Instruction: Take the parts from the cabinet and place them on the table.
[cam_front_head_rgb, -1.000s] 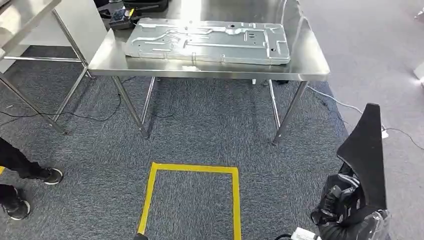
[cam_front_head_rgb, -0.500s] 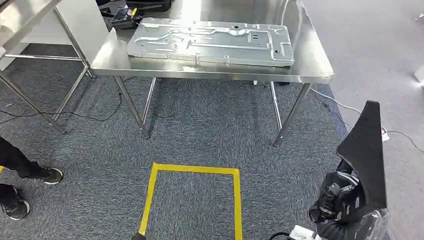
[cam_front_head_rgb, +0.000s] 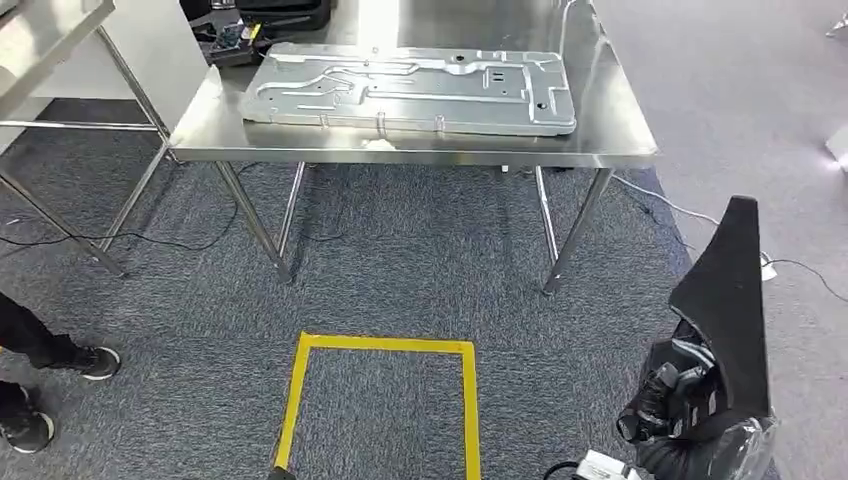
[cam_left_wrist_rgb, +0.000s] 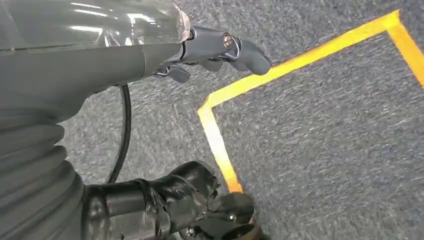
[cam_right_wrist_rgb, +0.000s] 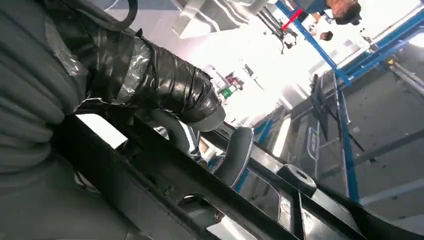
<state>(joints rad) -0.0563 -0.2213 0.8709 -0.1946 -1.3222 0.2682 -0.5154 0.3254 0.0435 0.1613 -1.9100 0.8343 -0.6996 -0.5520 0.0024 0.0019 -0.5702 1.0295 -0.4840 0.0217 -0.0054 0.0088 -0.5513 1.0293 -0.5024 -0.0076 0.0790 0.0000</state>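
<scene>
On steel table (cam_front_head_rgb: 620, 140), ribbed, seemingly stamped metal panel (cam_front_head_rgb: 410, 88).

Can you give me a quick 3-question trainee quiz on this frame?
1. True or false: the right hand holds a black part.
2. What lies on the steel table? A) a stamped metal panel B) a cardboard box C) a folded cloth
3. What colour is the tape square on the carpet?

Key: 1 true; 2 A, the stamped metal panel; 3 yellow.
</scene>
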